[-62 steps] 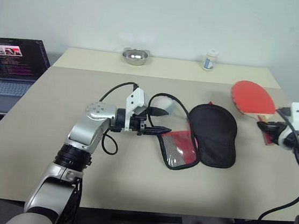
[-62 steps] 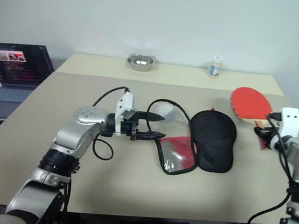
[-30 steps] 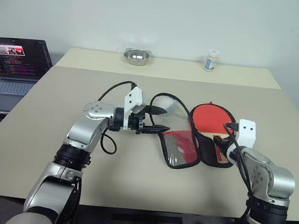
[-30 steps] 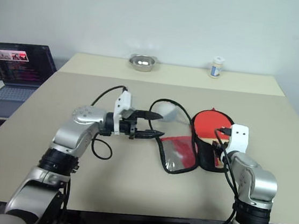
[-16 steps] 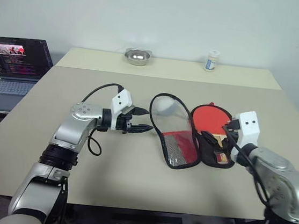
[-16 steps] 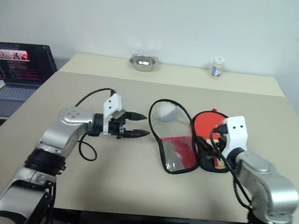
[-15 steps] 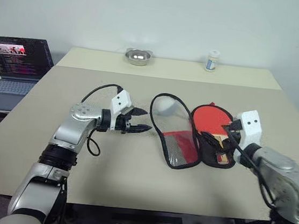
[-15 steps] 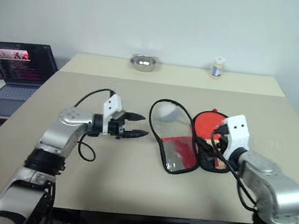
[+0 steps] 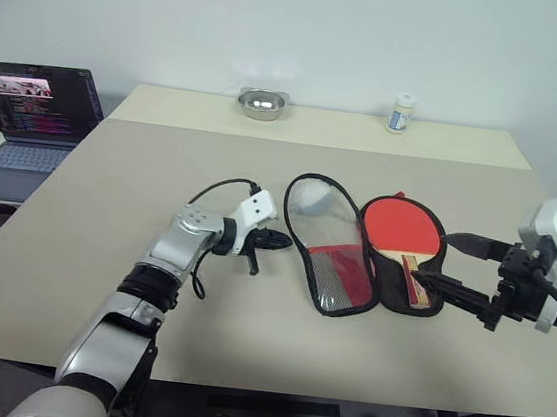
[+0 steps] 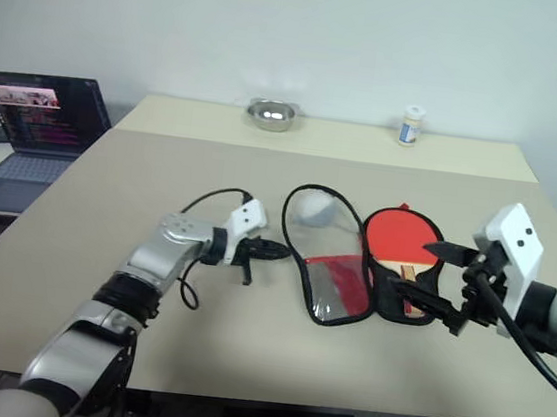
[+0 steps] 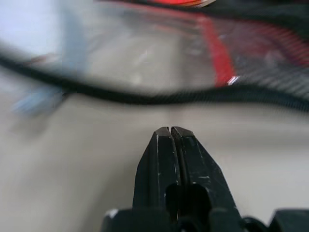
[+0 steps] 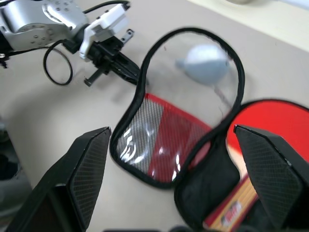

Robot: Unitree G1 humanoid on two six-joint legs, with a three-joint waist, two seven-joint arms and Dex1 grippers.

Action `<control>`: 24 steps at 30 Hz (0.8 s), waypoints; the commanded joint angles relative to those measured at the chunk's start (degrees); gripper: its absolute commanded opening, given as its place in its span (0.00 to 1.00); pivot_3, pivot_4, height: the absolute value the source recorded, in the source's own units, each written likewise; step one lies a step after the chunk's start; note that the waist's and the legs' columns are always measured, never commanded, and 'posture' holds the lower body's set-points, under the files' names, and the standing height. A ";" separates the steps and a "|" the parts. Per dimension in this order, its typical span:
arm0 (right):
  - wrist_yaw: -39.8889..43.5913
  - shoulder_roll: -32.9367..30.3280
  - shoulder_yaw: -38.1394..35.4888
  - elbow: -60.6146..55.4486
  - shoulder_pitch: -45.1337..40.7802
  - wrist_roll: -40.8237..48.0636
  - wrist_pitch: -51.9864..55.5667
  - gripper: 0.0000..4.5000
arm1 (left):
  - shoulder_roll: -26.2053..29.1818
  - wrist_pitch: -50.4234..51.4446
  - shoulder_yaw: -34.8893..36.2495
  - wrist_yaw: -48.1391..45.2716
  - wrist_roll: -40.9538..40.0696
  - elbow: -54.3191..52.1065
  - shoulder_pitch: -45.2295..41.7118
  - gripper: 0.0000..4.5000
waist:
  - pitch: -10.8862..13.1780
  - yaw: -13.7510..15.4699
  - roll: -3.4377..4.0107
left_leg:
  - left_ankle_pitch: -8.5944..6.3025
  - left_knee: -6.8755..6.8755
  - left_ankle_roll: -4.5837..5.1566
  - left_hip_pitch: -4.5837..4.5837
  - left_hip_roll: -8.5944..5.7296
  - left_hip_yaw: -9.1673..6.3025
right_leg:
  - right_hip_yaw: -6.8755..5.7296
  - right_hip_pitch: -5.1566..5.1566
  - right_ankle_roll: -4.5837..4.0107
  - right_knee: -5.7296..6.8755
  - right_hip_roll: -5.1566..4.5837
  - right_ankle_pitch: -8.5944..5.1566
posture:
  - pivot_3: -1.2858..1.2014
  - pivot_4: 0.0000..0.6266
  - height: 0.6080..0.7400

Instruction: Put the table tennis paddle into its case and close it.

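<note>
- Your paddle (image 9: 402, 229) lies flat inside the open case (image 9: 332, 275), red face up, on the black half nearest your right arm. Its wooden handle (image 9: 415, 282) points toward the near table edge and stays within the black zipper rim.
- The case is spread open like a book on the tan table (image 9: 77, 206). The flap on your left-arm side shows a clear upper panel and a red lower part with black mesh; it is not folded over the paddle.
- Your left gripper (image 9: 282, 239) has its two black fingers pressed together with nothing between them. The left wrist view shows the closed tips (image 11: 169, 131) low over the table, just short of the flap's black zipper edge, not touching it.
- Your right gripper (image 10: 429, 279) has its fingers spread wide apart and holds nothing. It hangs above the table at the right side of the case, one finger over the paddle's handle end, apart from it as far as you can tell.
- In the right wrist view the two spread fingers (image 12: 87, 164) frame the open case, with the left gripper just beside the flap's rim.
- Along the far edge of the table stand a small metal bowl (image 9: 261, 103) and a small white bottle (image 9: 401, 113), well apart from the case.
- An open laptop (image 9: 29, 115) sits on a separate surface to your left.
</note>
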 commanded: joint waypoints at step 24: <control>-12.58 -0.70 15.01 21.03 2.77 -12.00 -15.85 1.00 | -9.23 -4.60 4.13 -2.27 -7.86 -8.81 -1.30 0.00 | -0.02 -0.33 0.06 | -0.09 0.06 0.17 -0.25 0.03 0.02 | 0.09 -0.15 0.21 -0.31 0.10 0.13 | 0.52 0.24 1.00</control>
